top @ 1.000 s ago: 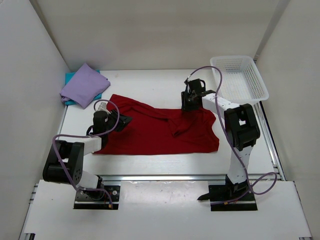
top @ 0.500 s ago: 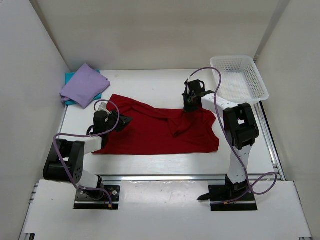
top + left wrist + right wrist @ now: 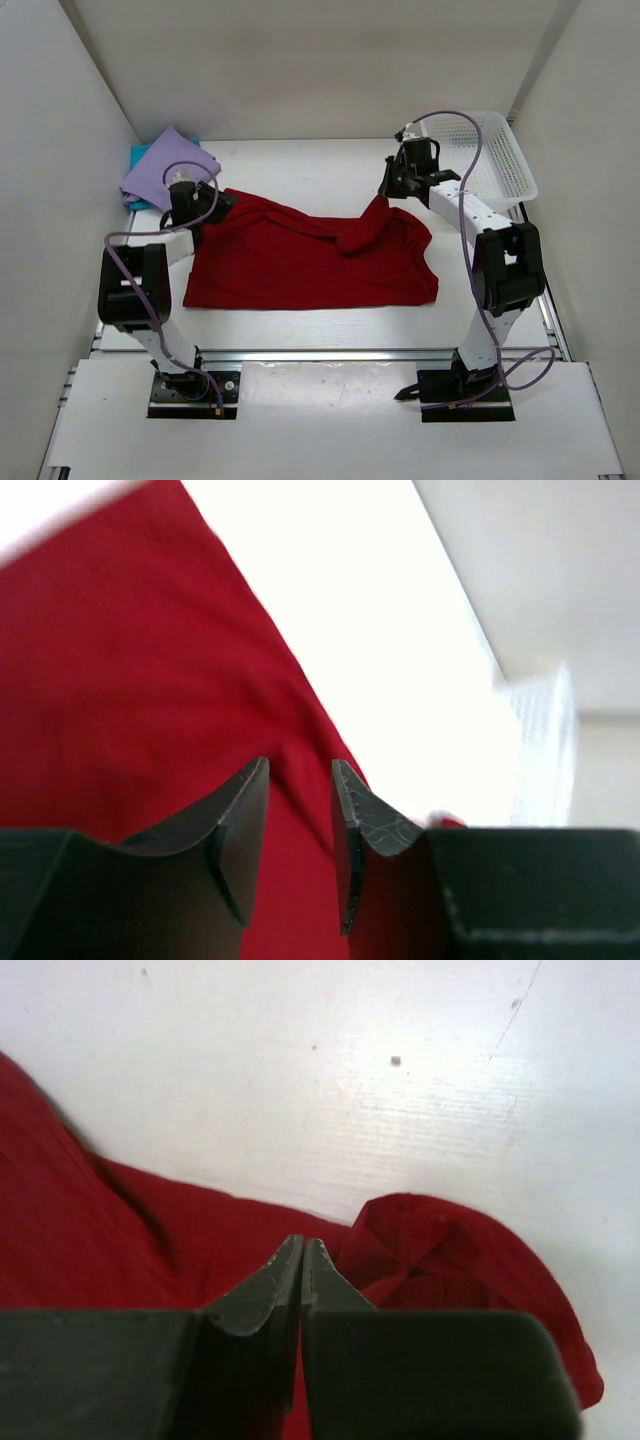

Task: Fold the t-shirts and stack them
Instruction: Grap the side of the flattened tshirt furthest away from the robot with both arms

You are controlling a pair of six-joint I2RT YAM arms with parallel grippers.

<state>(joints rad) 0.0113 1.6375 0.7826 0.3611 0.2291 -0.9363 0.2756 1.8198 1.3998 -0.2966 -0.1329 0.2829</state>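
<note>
The dark red t-shirt lies spread across the middle of the table. My right gripper is shut on its far right part, and a peak of red cloth rises to the jaws. In the right wrist view the jaws are pressed together over the red shirt, with a bunched sleeve beside them. My left gripper is at the shirt's far left corner. Its jaws stand apart over a ridge of red cloth. The folded lavender t-shirt lies on the teal one at the back left.
A white mesh basket stands at the back right, just behind the right arm. White walls enclose the table on the left, back and right. A metal rail runs along the near edge.
The right gripper closed, then moved back and right, pulling a peak of red cloth with it. The left gripper swung from the shirt's left middle to its far left corner.
</note>
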